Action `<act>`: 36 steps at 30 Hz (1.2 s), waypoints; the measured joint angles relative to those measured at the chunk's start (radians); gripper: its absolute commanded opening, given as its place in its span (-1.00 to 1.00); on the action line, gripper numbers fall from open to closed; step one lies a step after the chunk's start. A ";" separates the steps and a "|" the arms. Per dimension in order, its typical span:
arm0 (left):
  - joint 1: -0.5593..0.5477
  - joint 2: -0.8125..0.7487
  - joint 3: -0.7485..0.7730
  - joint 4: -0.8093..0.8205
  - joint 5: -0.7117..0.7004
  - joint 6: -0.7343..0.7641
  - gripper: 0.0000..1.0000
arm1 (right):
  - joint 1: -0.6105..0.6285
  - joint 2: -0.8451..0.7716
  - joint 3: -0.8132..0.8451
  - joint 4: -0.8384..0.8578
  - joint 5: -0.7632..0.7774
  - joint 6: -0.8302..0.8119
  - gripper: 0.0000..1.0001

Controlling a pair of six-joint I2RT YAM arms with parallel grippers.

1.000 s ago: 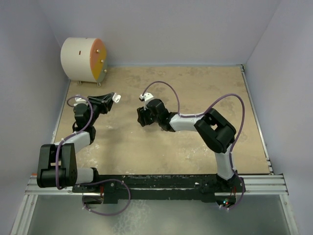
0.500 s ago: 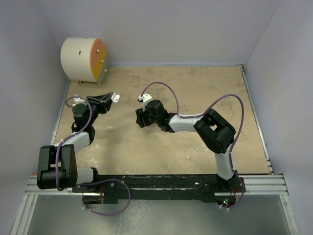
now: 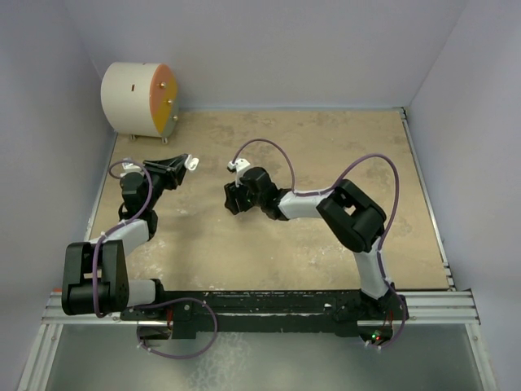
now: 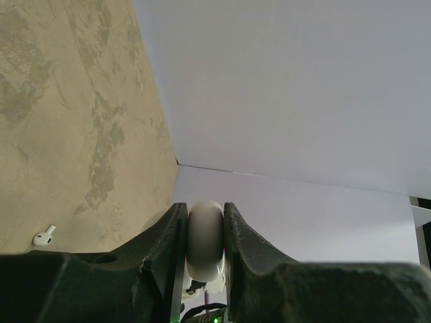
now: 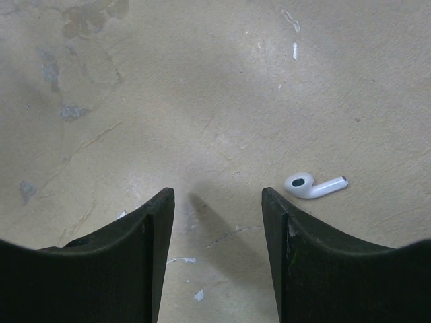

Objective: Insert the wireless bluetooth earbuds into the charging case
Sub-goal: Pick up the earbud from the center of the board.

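One table (image 3: 342, 155): a flat tan surface, mottled with paler blotches and fine cracks, is lying between plain pale walls.
Drum (image 3: 134, 99): a big white cylinder with a flat orange face is sitting on its side in the far left corner, well apart from both arms.
Right arm (image 3: 350, 216): white and black links are folding at a raised elbow and reaching left toward the middle of the table, with a lilac cable looping over them.
Left arm (image 3: 130, 232): it is rising along the table's left edge, with its wrist turning toward the right.
Right gripper (image 5: 217, 198): its curved black fingers are standing apart with nothing between them, hanging low over bare table.
Left gripper (image 4: 205, 210): its black fingers are pressing close on the charging case, holding it up off the table.
Charging case (image 4: 205, 242): a smooth, pale, rounded body, seen edge-on, is sitting pinched between the left fingers.
Earbud (image 5: 313, 185): a tiny glossy white stemmed bud is lying on its side on the table, just outside one right finger and not touching it.
Earbud in the left wrist view (image 4: 45, 235): a small white bud is lying on the table; whether it is the same one cannot be told.
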 measured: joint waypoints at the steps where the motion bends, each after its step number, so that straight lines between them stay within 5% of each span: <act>1: 0.000 0.000 0.000 0.000 0.000 0.000 -1.00 | 0.000 0.002 0.002 0.001 -0.002 0.000 0.15; 36: 0.006 0.000 0.000 -0.023 0.000 0.026 -1.00 | -0.135 0.106 0.099 0.094 -0.004 0.007 0.16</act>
